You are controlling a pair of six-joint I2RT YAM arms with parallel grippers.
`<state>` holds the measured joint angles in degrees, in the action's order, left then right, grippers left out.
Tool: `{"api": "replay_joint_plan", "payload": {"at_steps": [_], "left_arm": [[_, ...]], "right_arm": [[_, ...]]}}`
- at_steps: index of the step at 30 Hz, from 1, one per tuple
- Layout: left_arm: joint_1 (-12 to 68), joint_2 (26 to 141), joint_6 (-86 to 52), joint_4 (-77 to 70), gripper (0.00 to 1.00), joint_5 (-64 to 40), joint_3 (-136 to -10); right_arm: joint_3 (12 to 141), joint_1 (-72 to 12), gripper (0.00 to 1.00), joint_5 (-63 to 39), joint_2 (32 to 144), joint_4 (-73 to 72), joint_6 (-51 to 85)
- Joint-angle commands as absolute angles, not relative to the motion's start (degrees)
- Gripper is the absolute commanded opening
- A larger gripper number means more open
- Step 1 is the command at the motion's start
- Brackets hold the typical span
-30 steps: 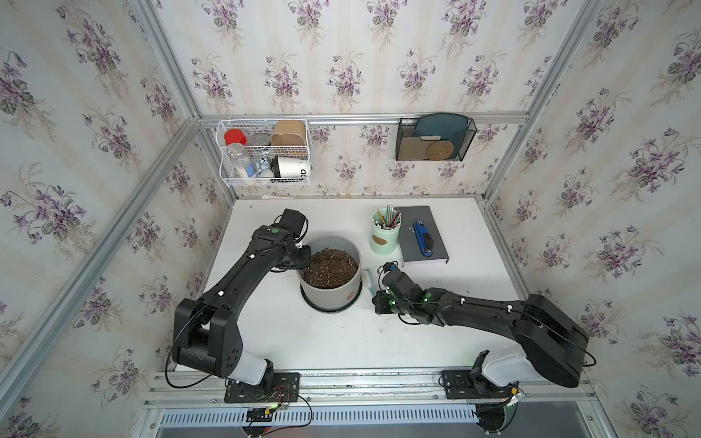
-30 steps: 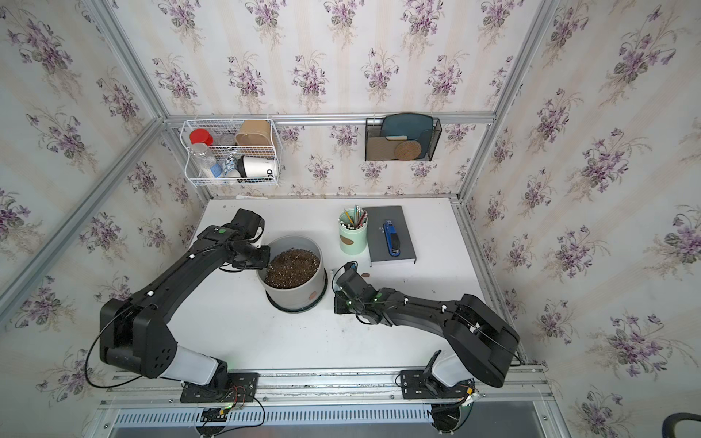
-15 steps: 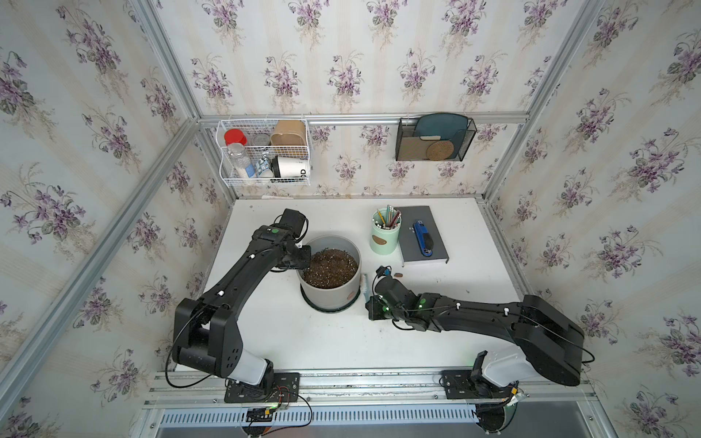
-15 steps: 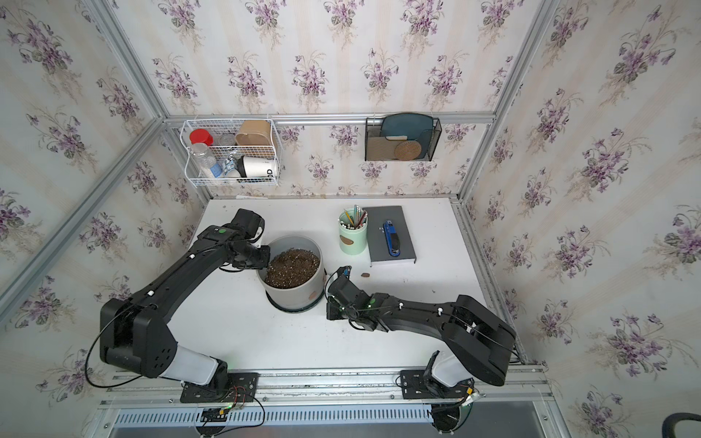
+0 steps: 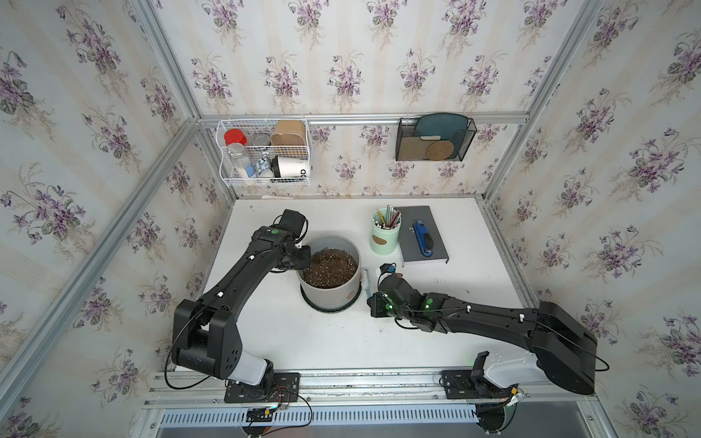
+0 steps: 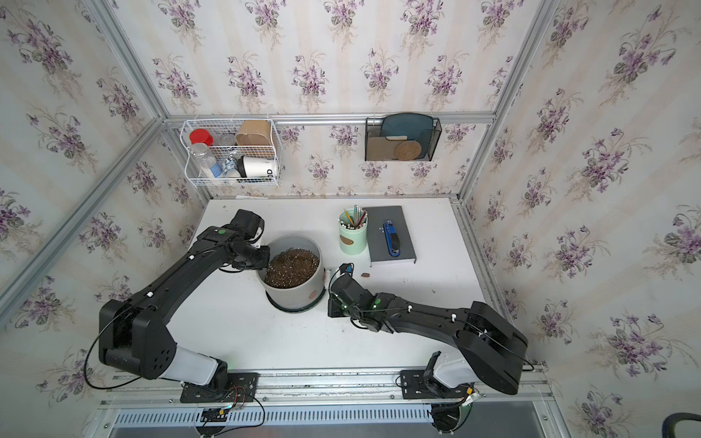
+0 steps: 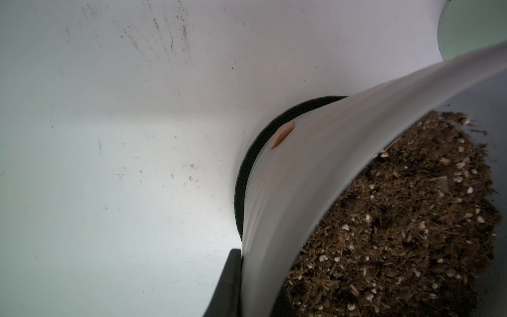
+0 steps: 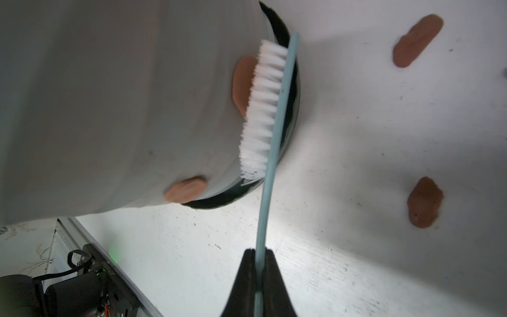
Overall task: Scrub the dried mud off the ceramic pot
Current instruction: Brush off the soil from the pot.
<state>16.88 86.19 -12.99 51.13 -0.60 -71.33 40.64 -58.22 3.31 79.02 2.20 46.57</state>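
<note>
Right wrist view: the right gripper (image 8: 258, 254), pinching a pale-blue white-bristled brush (image 8: 263, 109), scrubs reddish-brown dried mud (image 8: 241, 82) on the light-grey ceramic pot (image 8: 109, 96) mid-table. The left gripper (image 5: 302, 258) clamps its rim. Next likely: firm strokes.

On my counter (image 5: 341, 341), a mint-green pencil cup (image 5: 385, 240) stands just beside a grey notebook (image 5: 438, 252) carrying a blue tool (image 5: 422, 238); a wire basket (image 5: 265, 182) hangs behind.

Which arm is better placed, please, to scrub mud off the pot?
Right. The right tool grips the brush, bristles at a blob on the pot; the left tool clamps the rim.
</note>
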Motion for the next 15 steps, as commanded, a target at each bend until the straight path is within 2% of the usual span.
{"api": "replay_joint_plan", "payload": {"at_steps": [1, 7, 15], "left_arm": [[16.9, 86.4, -14.2, 52.1, 0.00, -2.8, -70.7], [16.9, 86.3, -14.4, 52.3, 0.00, -2.2, -70.6], [16.9, 85.8, -14.3, 52.6, 0.00, -2.0, -70.8]], "right_arm": [[40.3, -58.4, 0.00, 6.0, 77.3, 1.7, 45.8], [38.0, -57.5, 0.00, 7.6, 74.7, 4.2, 46.3], [38.6, -56.5, 0.00, 5.0, 78.2, 3.0, 45.9]]}}
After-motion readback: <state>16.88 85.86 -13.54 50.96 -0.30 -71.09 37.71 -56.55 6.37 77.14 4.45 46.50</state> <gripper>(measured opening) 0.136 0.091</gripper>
